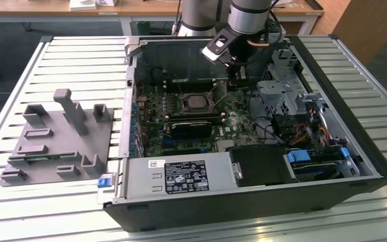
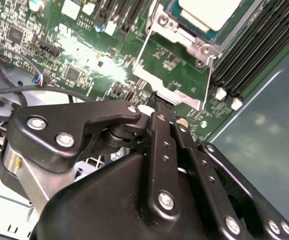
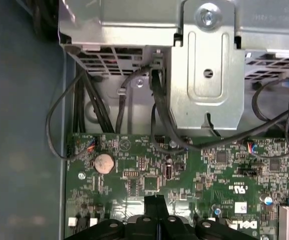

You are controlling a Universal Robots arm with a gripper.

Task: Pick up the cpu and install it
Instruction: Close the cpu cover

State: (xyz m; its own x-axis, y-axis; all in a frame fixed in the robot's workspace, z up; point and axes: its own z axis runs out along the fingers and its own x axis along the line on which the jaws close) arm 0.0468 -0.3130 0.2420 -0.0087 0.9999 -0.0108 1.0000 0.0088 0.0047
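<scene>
The cpu (image 1: 195,102), a small square chip with a silver-grey top, lies in its socket on the green motherboard inside the open case; in the second wrist view the cpu (image 2: 212,12) sits beyond a swung-open metal socket frame (image 2: 170,67). My gripper (image 1: 235,85) hangs inside the case, just to the exterior view's right of the socket. Its black fingers (image 2: 158,131) are pressed together with nothing visible between them, and the tip of the gripper (image 2: 157,101) meets the near edge of the metal frame. In the first wrist view the gripper (image 3: 155,201) is shut above the board.
The computer case (image 1: 355,166) lies open on a slatted table. A grey plastic tray with upright pegs (image 1: 56,146) stands at the exterior view's left. A metal drive cage (image 3: 207,75), black cables (image 3: 159,115) and a coin battery (image 3: 103,163) crowd the board near the gripper. Memory slots (image 2: 254,55) flank the socket.
</scene>
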